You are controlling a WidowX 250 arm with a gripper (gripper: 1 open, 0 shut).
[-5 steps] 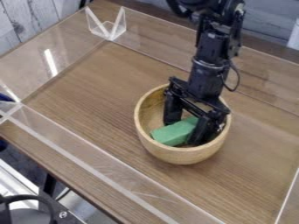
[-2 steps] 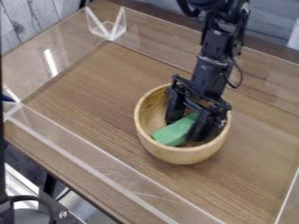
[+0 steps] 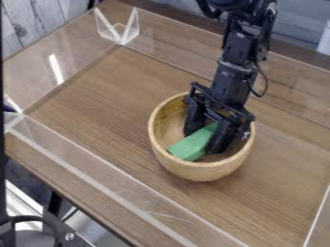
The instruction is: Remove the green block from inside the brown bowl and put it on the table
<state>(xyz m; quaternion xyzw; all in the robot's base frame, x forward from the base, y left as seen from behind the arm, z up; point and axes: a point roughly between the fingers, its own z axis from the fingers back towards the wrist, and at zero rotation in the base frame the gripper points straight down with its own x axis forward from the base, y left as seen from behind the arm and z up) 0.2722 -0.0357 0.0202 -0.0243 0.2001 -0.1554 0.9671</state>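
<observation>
Inside the brown bowl [image 3: 202, 145], the green block [image 3: 194, 145] is straddled by the gripper [image 3: 214, 130], its jaws apart.

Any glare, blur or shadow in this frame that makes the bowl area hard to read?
Camera view: soft and low in resolution overall; white glare streaks lie on the clear acrylic wall at left; the green block inside the brown bowl reads clearly; the dark pincer merges with the shadowed bowl interior, so its jaw tips are hard to separate.
</observation>
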